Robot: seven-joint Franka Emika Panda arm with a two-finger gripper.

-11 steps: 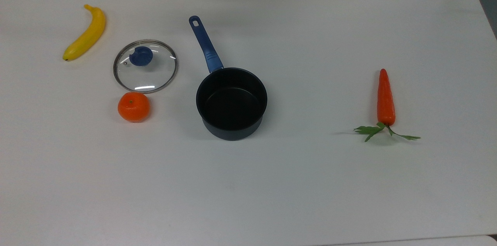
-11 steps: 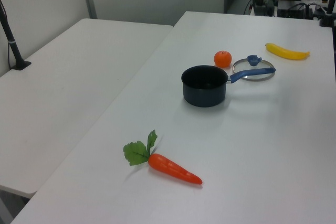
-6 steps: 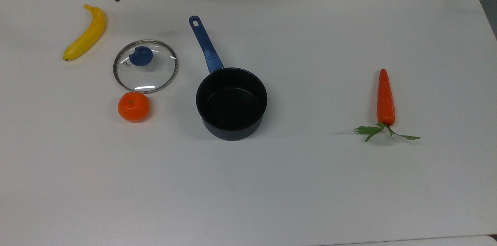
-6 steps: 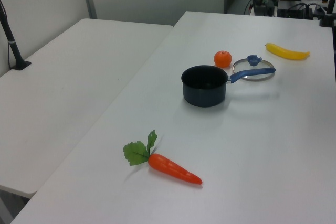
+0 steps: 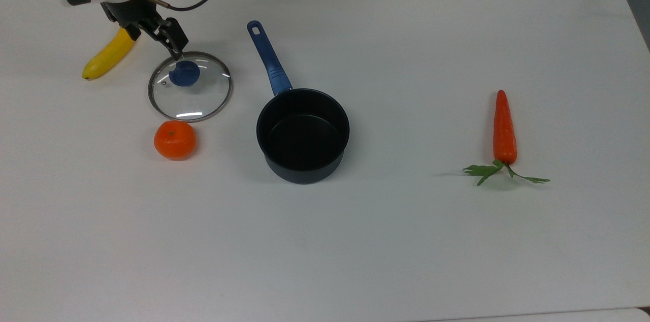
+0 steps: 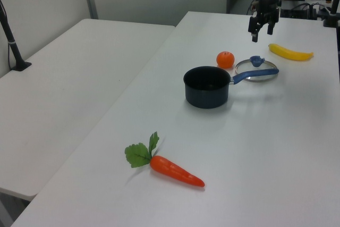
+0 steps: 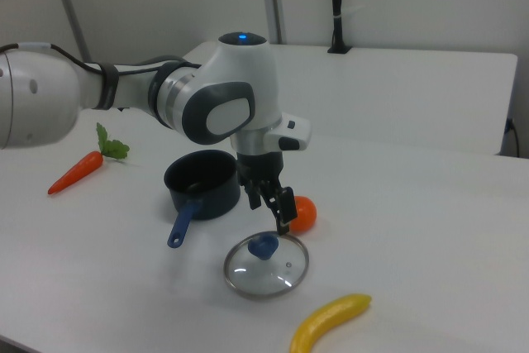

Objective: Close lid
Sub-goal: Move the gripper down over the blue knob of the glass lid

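Behind gripper (image 5: pixel 165 42): banana (image 5: pixel 104 58) (half-hidden)

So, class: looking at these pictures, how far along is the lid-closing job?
Done: nothing yet. The lid lies flat on the table, beside the open pan. In hand: the end effector hangs open above the lid's knob, not gripping it. Left: descend, grasp the knob, carry the lid across and set it on the pan.

Beside the black pincer (image 5: pixel 172 41), the clear lid (image 5: pixel 190 87) bore a blue knob (image 5: pixel 184 73), with a yellow banana (image 5: pixel 107 55), orange tangerine (image 5: pixel 174 140) and white desk (image 5: pixel 406 240) nearby.
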